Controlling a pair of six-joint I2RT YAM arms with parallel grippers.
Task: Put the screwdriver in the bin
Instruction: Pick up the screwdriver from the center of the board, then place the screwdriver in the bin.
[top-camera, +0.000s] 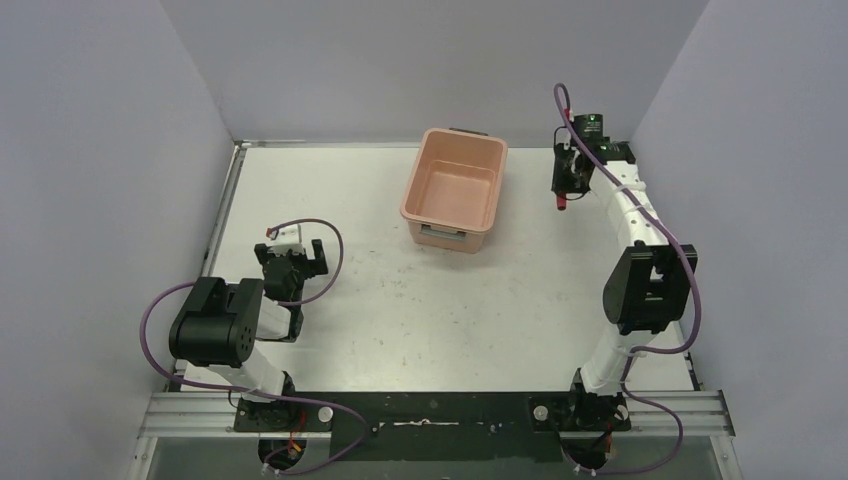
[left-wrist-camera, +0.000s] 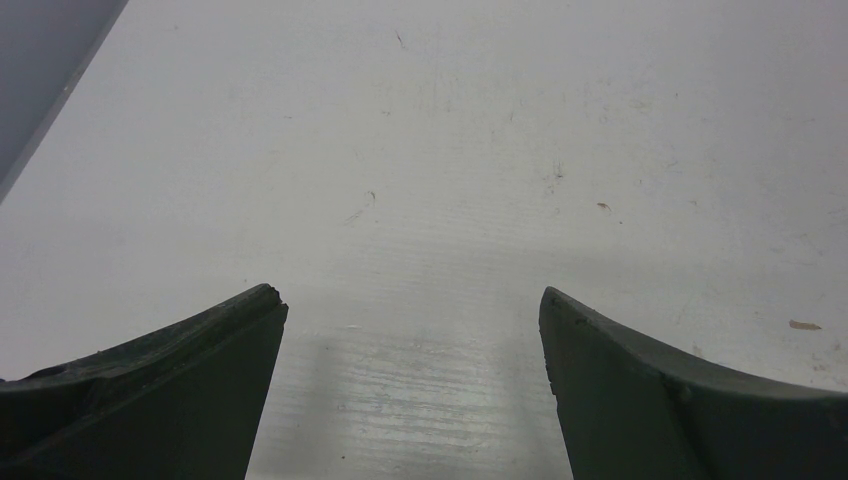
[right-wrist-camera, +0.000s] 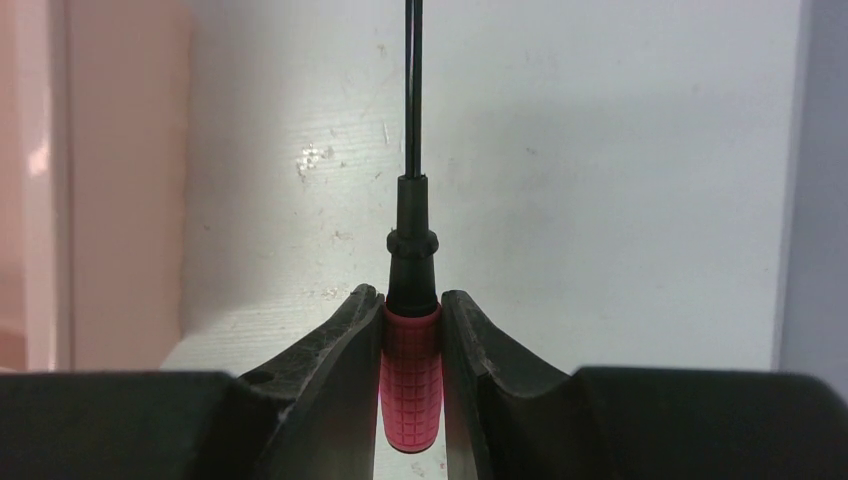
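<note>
- The screwdriver (right-wrist-camera: 411, 385) was held by its red, grid-textured handle. Its black collar and thin black shaft ran straight out past the fingertips and left the top edge of the right wrist view, so the tip could not be seen.
- In the top view the screwdriver (top-camera: 561, 200) showed only as a small red end at the gripper, to the right of the bin and apart from it, towards the far right corner of the table.
- The right gripper (right-wrist-camera: 411, 305) pinched the handle from both sides, one dark finger (right-wrist-camera: 335, 350) pressed against each flank. From above, this gripper (top-camera: 567, 175) hung at the end of the outstretched right arm.
- The bin (top-camera: 445, 222), a salmon-pink tub with a grey handle on its near end, stood upright at the far middle of the table with nothing visible inside. In the right wrist view its pink wall (right-wrist-camera: 110, 200) filled the left edge, beside the screwdriver but not touching it.
- The left gripper (left-wrist-camera: 413, 300) had its fingers spread wide with nothing between them, only bare surface. In the top view it (top-camera: 290, 255) sat low at the near left, well apart from the bin.
- The white table (top-camera: 480, 320) carried faint scuffs and specks, and grey walls (top-camera: 100, 150) enclosed it on three sides.
</note>
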